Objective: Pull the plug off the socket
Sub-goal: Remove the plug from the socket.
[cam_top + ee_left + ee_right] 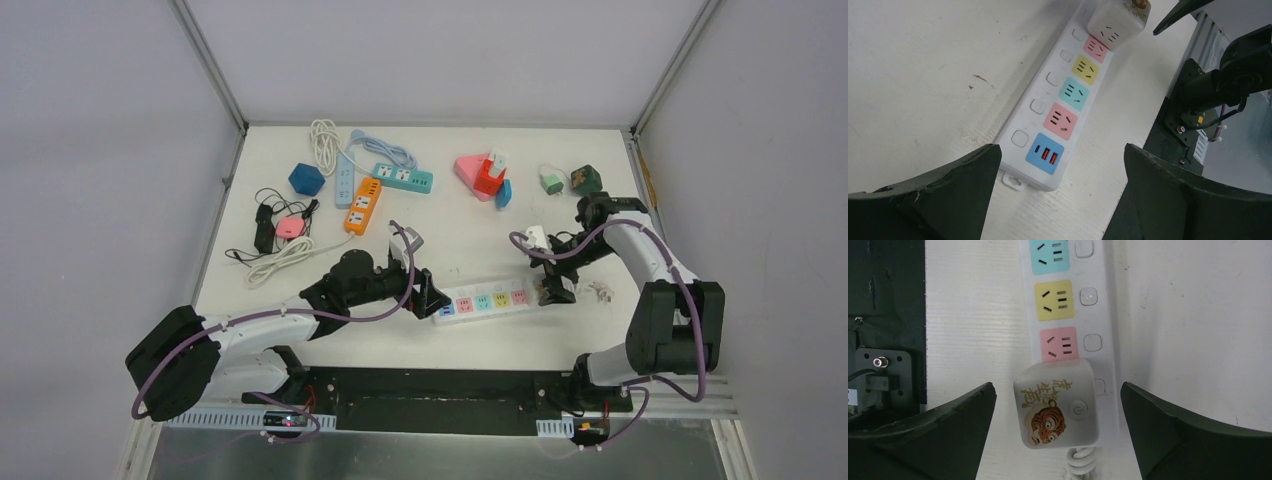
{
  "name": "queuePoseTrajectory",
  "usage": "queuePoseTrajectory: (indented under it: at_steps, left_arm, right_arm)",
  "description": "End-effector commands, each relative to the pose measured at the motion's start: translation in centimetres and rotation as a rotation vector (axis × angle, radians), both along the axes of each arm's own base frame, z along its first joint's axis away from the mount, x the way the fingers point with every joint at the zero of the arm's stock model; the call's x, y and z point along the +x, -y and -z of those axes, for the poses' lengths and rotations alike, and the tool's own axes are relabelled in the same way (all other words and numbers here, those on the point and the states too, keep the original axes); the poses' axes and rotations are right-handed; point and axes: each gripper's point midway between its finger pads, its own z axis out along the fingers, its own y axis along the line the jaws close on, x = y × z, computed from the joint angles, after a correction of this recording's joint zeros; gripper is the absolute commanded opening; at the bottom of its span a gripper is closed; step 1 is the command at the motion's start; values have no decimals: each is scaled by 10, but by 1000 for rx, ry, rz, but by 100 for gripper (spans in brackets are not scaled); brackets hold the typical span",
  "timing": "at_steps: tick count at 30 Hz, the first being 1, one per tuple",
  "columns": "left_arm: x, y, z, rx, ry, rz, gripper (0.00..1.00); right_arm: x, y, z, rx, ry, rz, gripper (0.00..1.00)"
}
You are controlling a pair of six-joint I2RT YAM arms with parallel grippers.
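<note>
- The white cube plug, printed with a tiger, is sitting in the last socket at one end of the power strip, which is lying flat on the table near its front edge.
- The right gripper is hanging directly above the plug with its fingers spread wide. One is flanking each side and neither is touching it, so the plug is lying squarely in the gap below.
- The strip's long axis is running straight away from the right wrist camera, across the line on which these fingers would be closing. A squeeze would therefore be landing on the plug's two side faces.
- At the strip's opposite end, by the blue USB block, the left gripper is also standing wide open and holding nothing, its fingers straddling the strip's width.
- The right arm is plainly the nearer one to the plug. The left is well apart from it, with a row of coloured sockets lying between.
- The extraction seems not yet begun: the right would be needing to descend and clamp, with the left likely pinning the strip down.
</note>
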Motion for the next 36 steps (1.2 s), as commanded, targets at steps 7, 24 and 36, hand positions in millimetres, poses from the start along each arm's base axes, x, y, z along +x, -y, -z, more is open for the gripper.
queuePoseTrajectory:
  at_steps: [7, 24, 36]
  left_arm:
    - [3, 0, -12, -43, 70, 7, 97]
    - [-14, 5, -16, -105, 194, 112, 96]
    - [-15, 8, -13, -73, 260, 153, 96]
  right_arm:
    - [-1, 1, 20, -87, 94, -41, 100]
    - [11, 3, 23, -124, 233, -21, 77]
    - [2, 5, 26, -133, 211, -64, 72]
